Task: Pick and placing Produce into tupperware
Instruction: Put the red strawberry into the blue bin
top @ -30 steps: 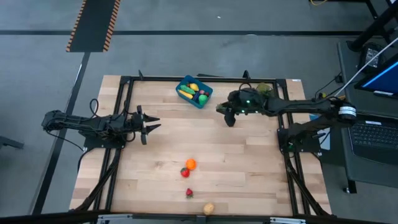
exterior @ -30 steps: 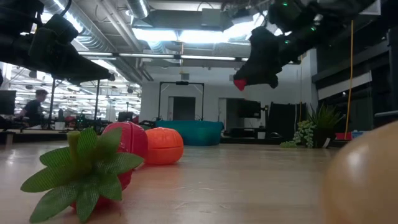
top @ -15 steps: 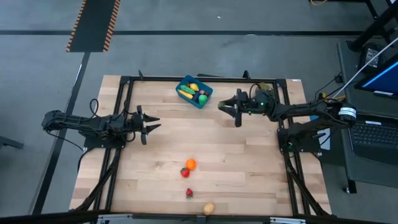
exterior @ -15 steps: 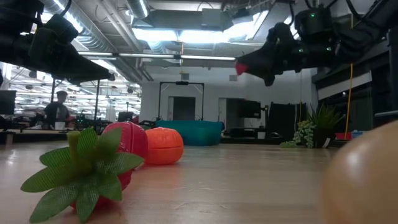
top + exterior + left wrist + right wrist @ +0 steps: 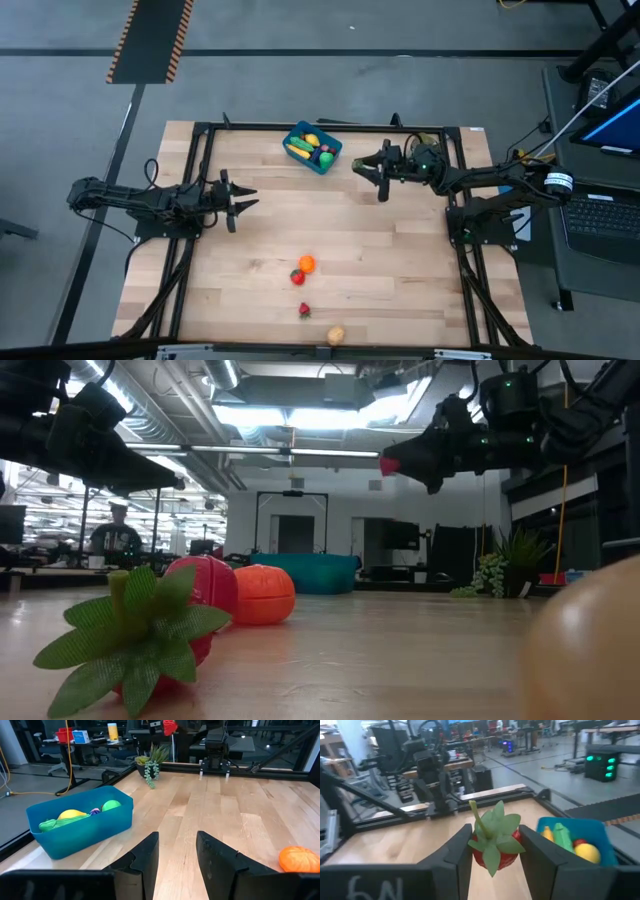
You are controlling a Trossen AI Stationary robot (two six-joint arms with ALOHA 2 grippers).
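Note:
The blue tupperware (image 5: 312,147) stands near the table's far edge with several toy produce pieces inside. My right gripper (image 5: 358,168) hovers level just to its right, shut on a red toy fruit with green leaves (image 5: 495,845). On the near part of the table lie an orange fruit (image 5: 306,264), a red fruit (image 5: 297,277), a strawberry (image 5: 304,311) and a tan piece (image 5: 336,335). My left gripper (image 5: 248,197) waits open at the table's left, nothing between its fingers. My right gripper pinches the red fruit's body (image 5: 507,854) between its two fingers, one on each side. The fingers come level from the table's right side, pointing toward the tupperware. The fruit is lifted clear of the table (image 5: 390,463), with its green leaves spread in front and its stem pointing up.
A grey-green plant sprig (image 5: 152,762) stands at the far right by the black frame rail (image 5: 330,127). Bare wood lies between the tupperware and the loose produce (image 5: 340,220). A person shows in the room beyond (image 5: 118,535).
My right gripper has tipped from slanting down to nearly level and risen slightly, keeping the red fruit held. The fruit now stands out sideways toward the tupperware. My left arm has kept still.

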